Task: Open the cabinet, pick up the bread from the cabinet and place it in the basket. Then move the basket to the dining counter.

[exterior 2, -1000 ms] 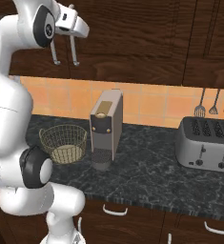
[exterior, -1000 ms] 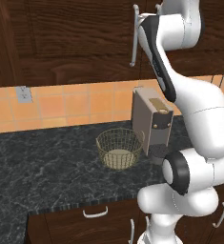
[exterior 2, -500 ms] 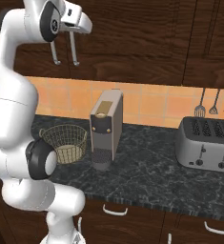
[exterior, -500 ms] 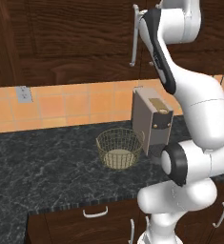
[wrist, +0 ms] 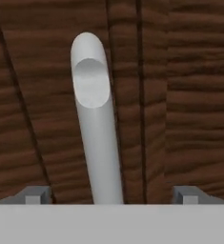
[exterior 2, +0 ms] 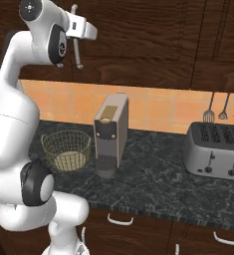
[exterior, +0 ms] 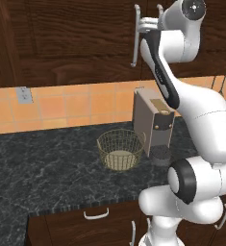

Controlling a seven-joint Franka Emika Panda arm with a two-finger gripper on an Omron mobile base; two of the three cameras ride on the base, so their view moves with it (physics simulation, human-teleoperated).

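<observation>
The dark brown wall cabinet (exterior: 81, 38) hangs over the worktop with its doors shut. My gripper (exterior: 143, 22) is up against the door front at the top of the long silver bar handle (exterior: 134, 43). In the hand view the handle (wrist: 98, 143) rises between my two fingertips (wrist: 35, 194), which stand far apart; the gripper (wrist: 111, 196) is open and straddles the bar. The golden wire basket (exterior: 120, 149) stands empty on the black worktop, below and left of the hand. From the right, the gripper (exterior 2: 81, 29) and basket (exterior 2: 65, 149) show too. The bread is hidden behind the doors.
A tall grey-brown coffee machine (exterior: 154, 126) stands right beside the basket. A silver toaster (exterior 2: 215, 149) sits farther right, with utensils (exterior 2: 223, 107) hanging on the orange tiled wall. A wall socket (exterior: 23, 94) is at the left. Drawers with small curved handles (exterior: 96, 214) run below the black speckled worktop.
The hand has come down a little and closed in on the top of the cabinet handle; the arm's elbow has swung. The doors stay shut and the basket has not moved.
</observation>
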